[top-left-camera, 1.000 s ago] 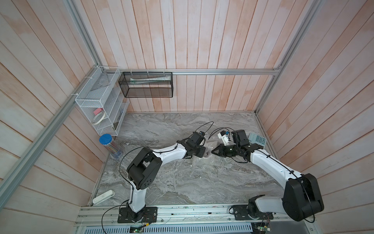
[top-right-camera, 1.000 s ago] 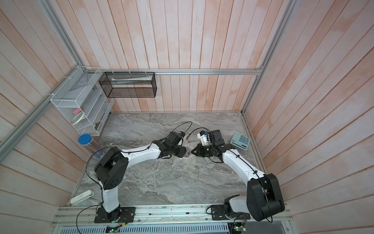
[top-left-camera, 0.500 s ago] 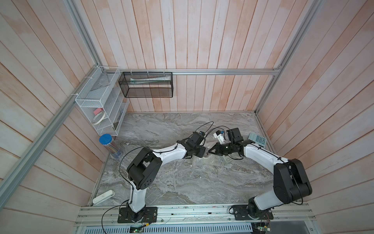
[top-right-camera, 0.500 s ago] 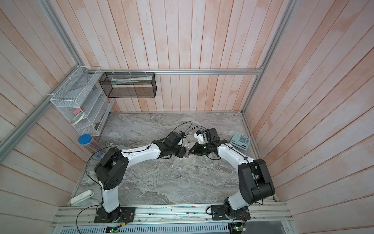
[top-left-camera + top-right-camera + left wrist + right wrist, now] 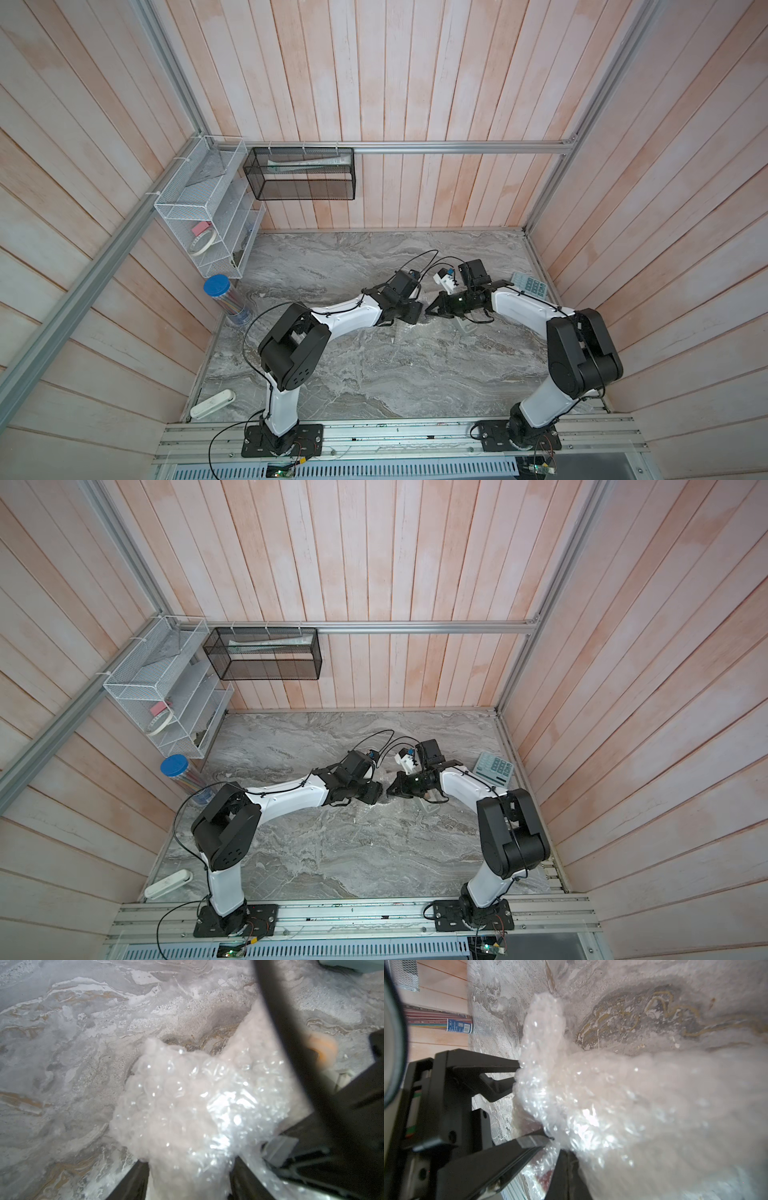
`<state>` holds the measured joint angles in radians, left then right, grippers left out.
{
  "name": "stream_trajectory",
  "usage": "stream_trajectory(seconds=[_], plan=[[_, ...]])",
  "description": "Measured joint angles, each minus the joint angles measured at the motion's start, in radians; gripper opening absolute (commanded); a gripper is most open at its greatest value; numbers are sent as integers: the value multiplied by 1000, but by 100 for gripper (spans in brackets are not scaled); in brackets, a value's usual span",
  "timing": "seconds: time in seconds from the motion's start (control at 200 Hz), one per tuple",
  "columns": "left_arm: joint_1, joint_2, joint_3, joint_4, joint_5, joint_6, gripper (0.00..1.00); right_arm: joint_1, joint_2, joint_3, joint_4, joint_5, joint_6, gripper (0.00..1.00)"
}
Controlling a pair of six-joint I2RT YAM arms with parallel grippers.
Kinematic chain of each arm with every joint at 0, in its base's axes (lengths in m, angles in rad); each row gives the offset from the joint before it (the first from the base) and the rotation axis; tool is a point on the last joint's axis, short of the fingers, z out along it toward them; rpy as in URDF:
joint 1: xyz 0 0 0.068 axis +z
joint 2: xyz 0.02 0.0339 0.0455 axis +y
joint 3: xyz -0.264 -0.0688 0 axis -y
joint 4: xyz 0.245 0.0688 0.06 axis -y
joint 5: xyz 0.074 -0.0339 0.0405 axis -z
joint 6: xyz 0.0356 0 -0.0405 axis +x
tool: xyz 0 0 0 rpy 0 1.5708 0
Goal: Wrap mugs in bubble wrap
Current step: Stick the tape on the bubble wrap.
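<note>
The bubble wrap [image 5: 187,1105] is a crinkled, glinting bundle in the middle of the marble table [image 5: 374,374]. In both top views only a whitish glint of the wrap [image 5: 409,330] shows. The mug [image 5: 547,1178] shows only as a dark red patch through the wrap. My left gripper [image 5: 189,1161] has its jaws wide apart, and the bundle fills the gap and touches both fingers [image 5: 133,1182]. My right gripper [image 5: 566,1159] is shut, pinching a fold of wrap right beside the left one. The two grippers meet tip to tip, left gripper [image 5: 417,316] and right gripper [image 5: 430,311].
A grey tape dispenser [image 5: 465,326] stands just under my right forearm, its orange roll [image 5: 322,1049] blurred. A calculator [image 5: 530,284] lies at the right wall. A blue-lidded tube [image 5: 226,299] and a white bar [image 5: 212,403] sit along the left edge. Wire racks [image 5: 208,224] hang on the walls.
My right arm has swung left and brought its shut gripper up against the left gripper. The left arm has stayed in place and its jaws have spread a little.
</note>
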<state>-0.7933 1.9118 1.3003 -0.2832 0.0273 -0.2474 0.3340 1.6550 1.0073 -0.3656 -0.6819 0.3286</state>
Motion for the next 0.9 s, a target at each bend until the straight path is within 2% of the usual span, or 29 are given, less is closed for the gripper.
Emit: stream_trajectory(seconds=[0.28,0.49,0.54,0.9], plan=[[-1,-51,-36,11,-10,19,75,-2,11,8,-3,-1,0,0],[-6,-111,-85,60,-8,36,91,0,14,10,-3,-1,0,0],[-6,-121,-92,70,-9,43,100,0,15,10,-2,-1,1,0],[-13,-106,-77,109,-82,45,100,5,15,10,-2,-2,5,0]])
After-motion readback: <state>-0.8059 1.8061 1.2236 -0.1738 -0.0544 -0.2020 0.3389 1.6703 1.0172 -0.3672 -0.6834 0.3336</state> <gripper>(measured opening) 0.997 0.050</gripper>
